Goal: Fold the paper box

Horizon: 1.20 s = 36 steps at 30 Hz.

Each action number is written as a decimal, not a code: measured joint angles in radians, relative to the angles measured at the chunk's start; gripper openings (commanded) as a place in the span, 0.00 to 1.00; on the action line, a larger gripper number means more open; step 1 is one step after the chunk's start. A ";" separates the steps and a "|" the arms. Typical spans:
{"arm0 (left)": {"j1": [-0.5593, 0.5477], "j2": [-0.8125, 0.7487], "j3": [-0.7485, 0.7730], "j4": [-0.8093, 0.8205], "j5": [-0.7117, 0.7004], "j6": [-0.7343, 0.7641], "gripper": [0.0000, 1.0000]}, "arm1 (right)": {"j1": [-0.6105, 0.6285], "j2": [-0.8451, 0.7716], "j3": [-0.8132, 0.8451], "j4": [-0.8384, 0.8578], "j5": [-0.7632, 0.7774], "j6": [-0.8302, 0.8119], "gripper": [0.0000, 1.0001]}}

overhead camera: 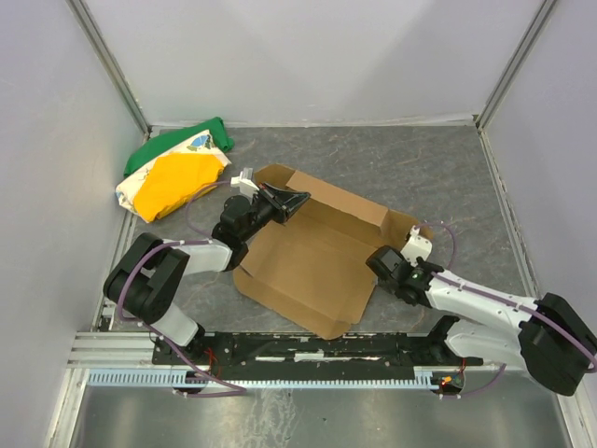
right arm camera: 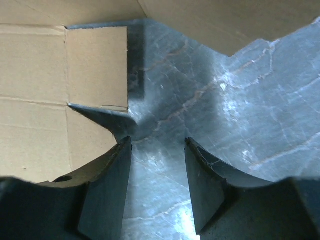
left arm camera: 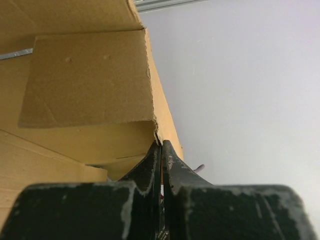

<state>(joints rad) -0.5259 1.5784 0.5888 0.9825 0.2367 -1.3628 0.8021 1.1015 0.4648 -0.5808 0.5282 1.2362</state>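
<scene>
Two robot arms reach over a grey stone-look table [overhead camera: 420,177]. A big brown cardboard paper box [overhead camera: 312,257] lies in the middle of the table, between the arms. It is mostly spread out flat, and its far walls stand up a little.

The left gripper [overhead camera: 297,201] is at the far left corner of the paper box. Its two black fingers [left arm camera: 150,165] are pressed tight together and pinch the thin edge of a raised cardboard wall. In the left wrist view, that wall goes right down into the tips.

The right gripper [overhead camera: 378,261] is low at the right side of the paper box. Its fingers [right arm camera: 112,170] stand apart, and only bare table shows in the gap, so it holds nothing. A small cardboard flap [right arm camera: 97,67] lies just ahead of it, to the left.

A soft green, yellow and white cloth bundle [overhead camera: 177,173] sits in the far left corner, apart from the box.
</scene>
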 measured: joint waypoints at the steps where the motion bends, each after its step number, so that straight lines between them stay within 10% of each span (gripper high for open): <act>1: 0.000 0.000 0.000 0.000 0.000 0.000 0.03 | 0.000 -0.010 -0.009 0.023 0.009 0.007 0.55; 14: 0.000 0.000 0.000 0.000 0.000 0.000 0.03 | 0.002 -0.169 -0.051 0.140 0.146 0.022 0.53; 36: 0.000 0.000 0.000 0.000 0.002 0.000 0.03 | 0.002 0.140 -0.040 0.388 0.194 -0.074 0.44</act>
<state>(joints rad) -0.5259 1.5784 0.5888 0.9825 0.2382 -1.3632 0.8040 1.2415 0.4244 -0.1932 0.7219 1.1618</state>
